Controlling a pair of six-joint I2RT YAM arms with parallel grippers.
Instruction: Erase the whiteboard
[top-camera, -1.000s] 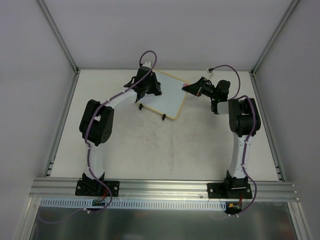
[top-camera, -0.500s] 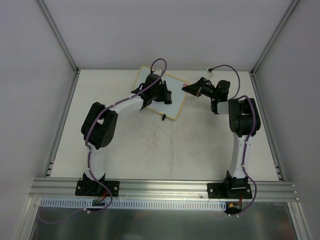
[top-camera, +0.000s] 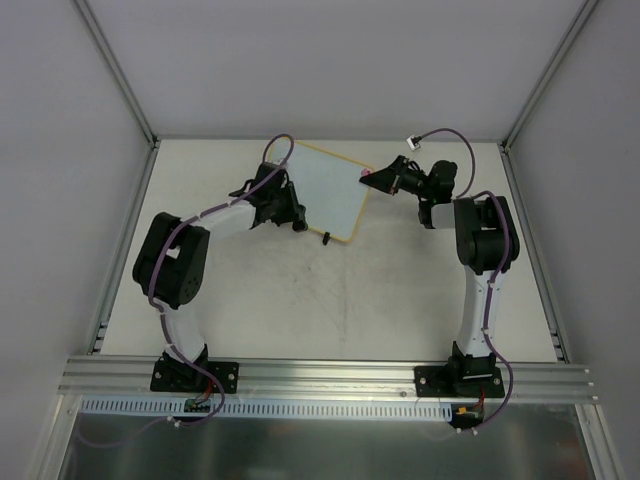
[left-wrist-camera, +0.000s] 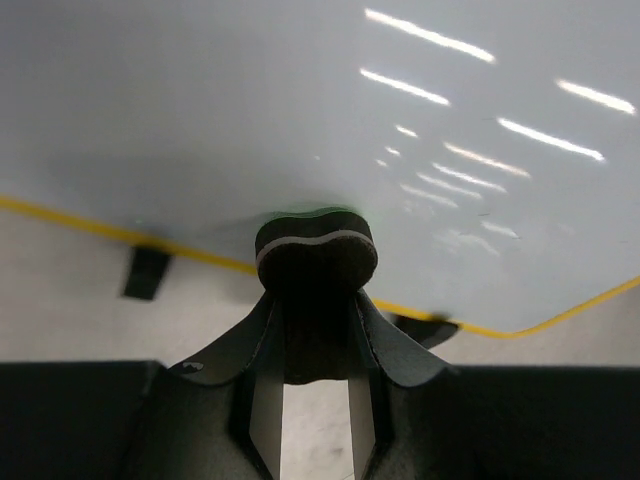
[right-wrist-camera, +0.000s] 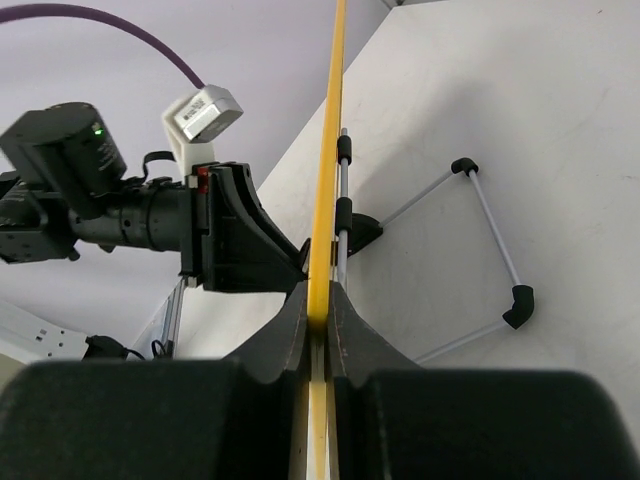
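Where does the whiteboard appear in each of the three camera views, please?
Top external: whiteboard at the upper centre of the picture.
Left wrist: whiteboard fills the upper part, behind the dark eraser held in the left hand.
Right wrist: whiteboard seen edge-on, a thin vertical line at centre, pinched by the right hand.
Shared landmark: its yellow frame.
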